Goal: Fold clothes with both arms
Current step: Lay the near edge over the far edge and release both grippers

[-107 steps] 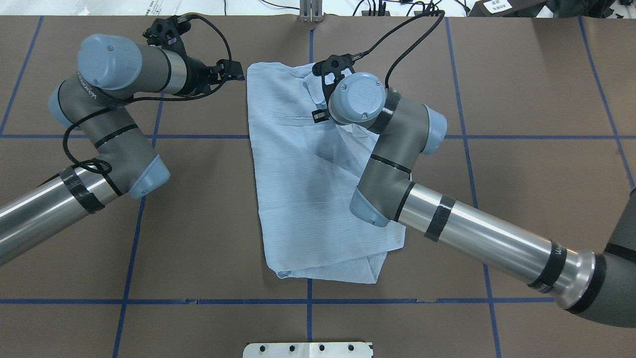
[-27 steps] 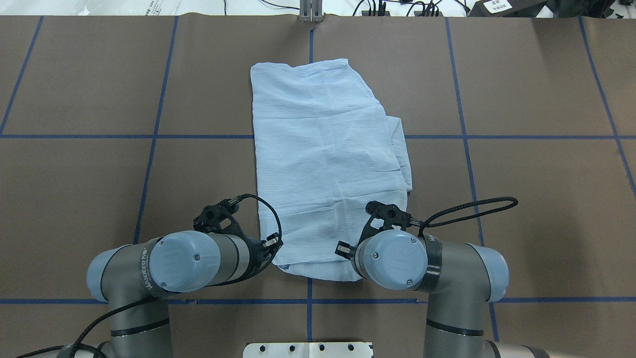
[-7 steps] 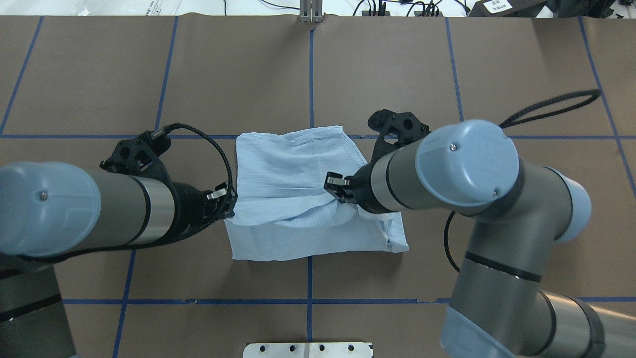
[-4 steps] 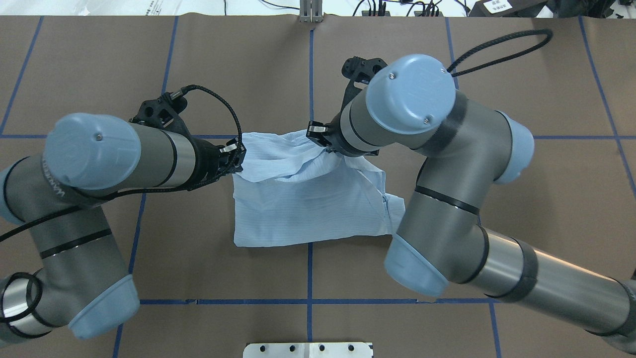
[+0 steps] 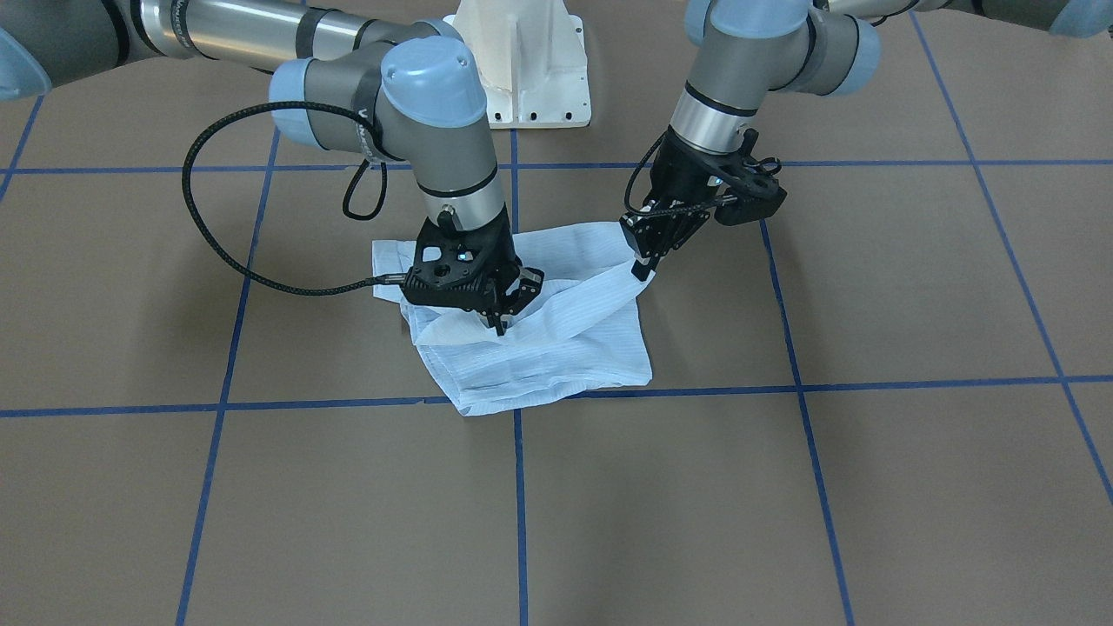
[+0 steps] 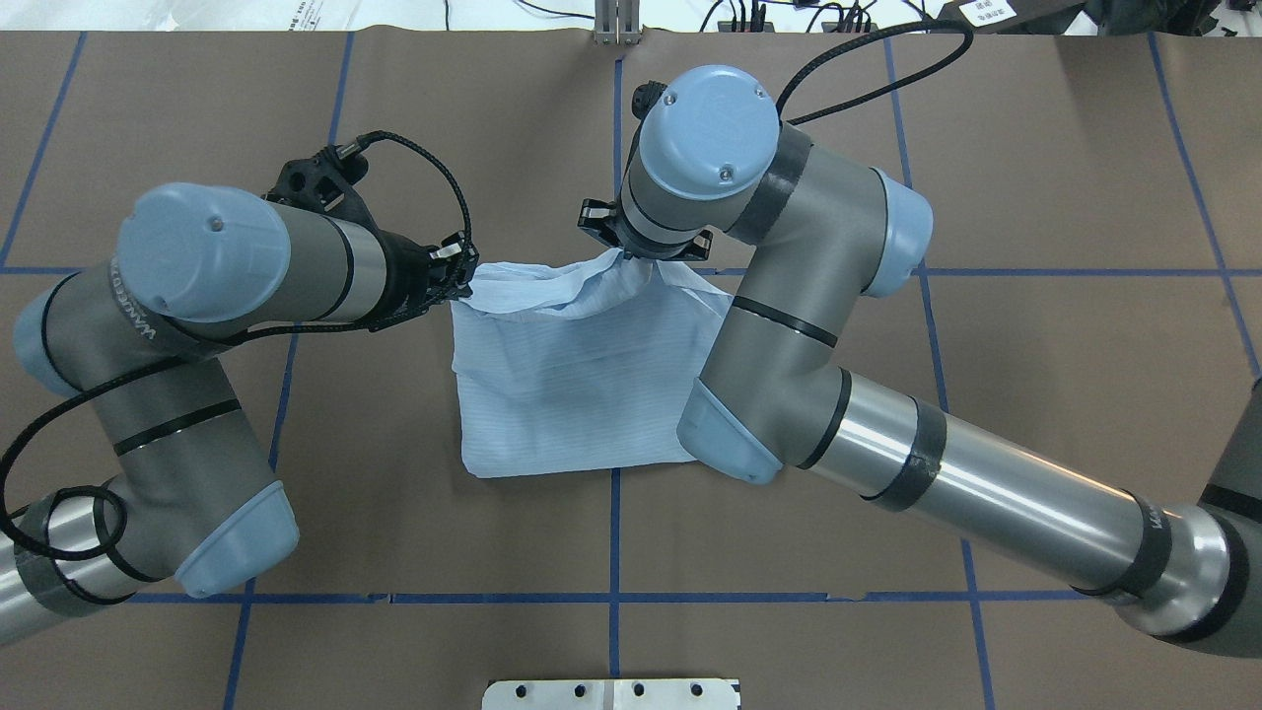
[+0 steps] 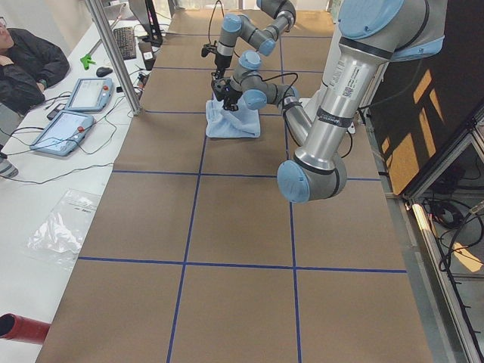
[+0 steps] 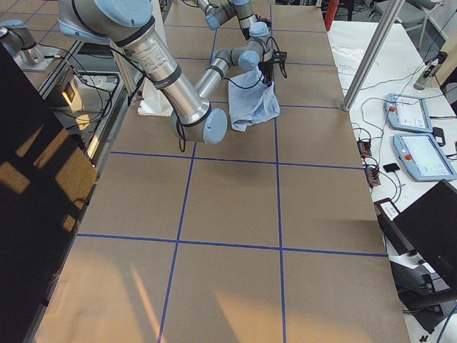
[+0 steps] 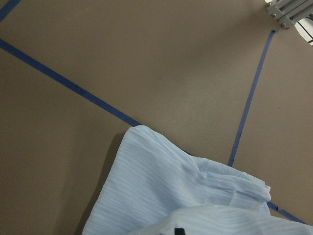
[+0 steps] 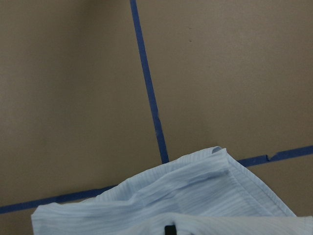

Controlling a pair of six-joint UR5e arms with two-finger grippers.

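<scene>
Shirt [image 6: 572, 394]: light blue, finely striped, folded into rough rectangle, lying on brown bench [image 6: 1035, 148] across centre grid line. Lower layers flat. Top layer raised along edge farthest from robot, sagging between two held points. Left gripper [image 6: 461, 272] clamped on its left corner, right gripper [image 6: 621, 252] clamped further along same edge. Left arm [image 6: 246, 266] and right arm [image 6: 789, 227] bent over bench, grey, light blue caps.

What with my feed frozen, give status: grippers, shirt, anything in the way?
Left gripper shut on shirt, far edge lifted. Right gripper shut on same edge. Near part flat on table. Nothing seen in the way.
</scene>
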